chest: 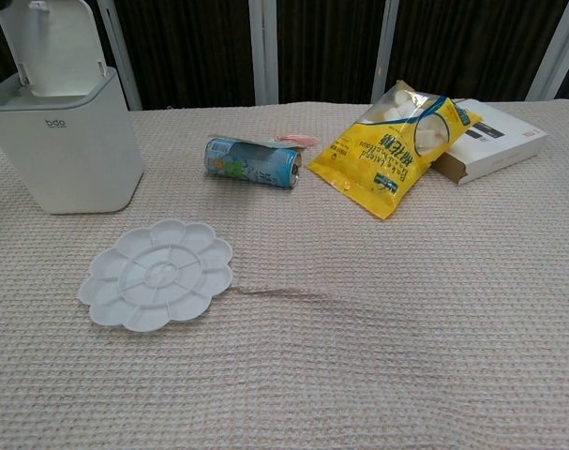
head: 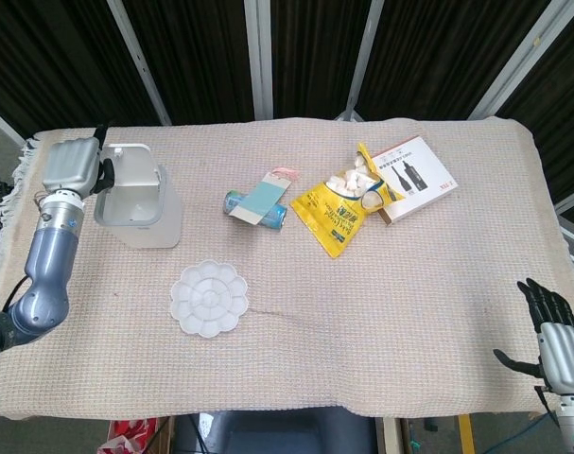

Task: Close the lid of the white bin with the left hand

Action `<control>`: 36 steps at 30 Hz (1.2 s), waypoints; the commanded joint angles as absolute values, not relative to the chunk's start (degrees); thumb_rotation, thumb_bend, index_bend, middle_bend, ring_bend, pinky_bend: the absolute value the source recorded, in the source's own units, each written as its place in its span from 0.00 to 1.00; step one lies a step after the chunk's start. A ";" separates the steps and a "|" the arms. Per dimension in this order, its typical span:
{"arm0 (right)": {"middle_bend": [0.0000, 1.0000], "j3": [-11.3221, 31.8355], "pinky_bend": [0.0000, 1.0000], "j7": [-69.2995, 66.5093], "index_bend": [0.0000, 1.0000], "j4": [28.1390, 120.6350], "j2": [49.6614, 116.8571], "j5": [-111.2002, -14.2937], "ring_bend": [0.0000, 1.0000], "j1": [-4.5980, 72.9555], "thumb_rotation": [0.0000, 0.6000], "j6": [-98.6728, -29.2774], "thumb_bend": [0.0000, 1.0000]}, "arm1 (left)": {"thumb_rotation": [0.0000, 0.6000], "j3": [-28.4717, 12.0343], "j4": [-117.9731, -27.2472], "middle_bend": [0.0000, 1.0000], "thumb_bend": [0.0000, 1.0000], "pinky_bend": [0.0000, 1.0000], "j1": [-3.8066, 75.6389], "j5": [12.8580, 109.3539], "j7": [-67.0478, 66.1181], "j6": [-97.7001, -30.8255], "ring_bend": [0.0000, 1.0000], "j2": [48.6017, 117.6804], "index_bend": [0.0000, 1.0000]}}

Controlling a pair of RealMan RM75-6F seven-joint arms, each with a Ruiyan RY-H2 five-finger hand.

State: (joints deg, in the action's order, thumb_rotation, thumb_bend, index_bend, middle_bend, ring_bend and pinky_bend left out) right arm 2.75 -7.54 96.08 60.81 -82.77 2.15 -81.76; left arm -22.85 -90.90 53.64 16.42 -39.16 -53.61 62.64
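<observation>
Head view: white bin (head: 138,202) sits at the far-left of the table, lid (head: 133,165) raised and standing upright at the back edge, interior visible and looks bare. Left hand (head: 72,165) is right beside the lid on its left; the grey back of the hand shows, with only parts of the dark fingers by the lid's left edge, so can't tell whether they're open or curled or touching the lid. Right hand (head: 551,326) is at the near-right table edge, well apart from everything, dark fingers spread, holding nothing.

Table (head: 409,312) is covered in a beige woven cloth, fringe at the left end. Dark slatted wall with pale diagonal struts behind. White flower-shaped palette (head: 209,298) lies near the bin, wells look unfilled. Blue can (head: 255,209) lies on its side mid-table with a light blue card resting across it. Yellow snack bag (head: 346,201) right of it, white pieces showing at its top. White box (head: 415,177) touches the bag's far-right side.

Chest view: bin (chest: 64,141) far left, lid (chest: 54,42) up and tilted back. Palette (chest: 157,274) in front, can (chest: 254,161) centre, bag (chest: 392,145) leaning over box (chest: 495,141). Neither hand visible here.
</observation>
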 commanded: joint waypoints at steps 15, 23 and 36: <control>0.00 2.68 0.00 -7.30 0.00 96.33 60.68 -82.80 0.00 2.08 1.00 -81.75 0.15 | 1.00 -20.09 -92.54 1.00 0.74 1.00 56.34 12.05 -39.00 -53.56 0.91 61.15 0.31; 0.00 2.60 0.00 -7.11 0.00 96.39 60.67 -83.10 0.00 1.93 1.00 -82.10 0.15 | 1.00 -19.18 -96.63 1.00 0.75 1.00 55.35 11.64 -36.94 -53.01 0.91 57.66 0.32; 0.00 2.23 0.00 -6.89 0.00 96.51 60.64 -83.87 0.00 1.74 1.00 -82.44 0.15 | 1.00 -14.86 -107.60 1.00 0.75 1.00 50.86 19.66 -33.15 -51.64 0.91 51.22 0.32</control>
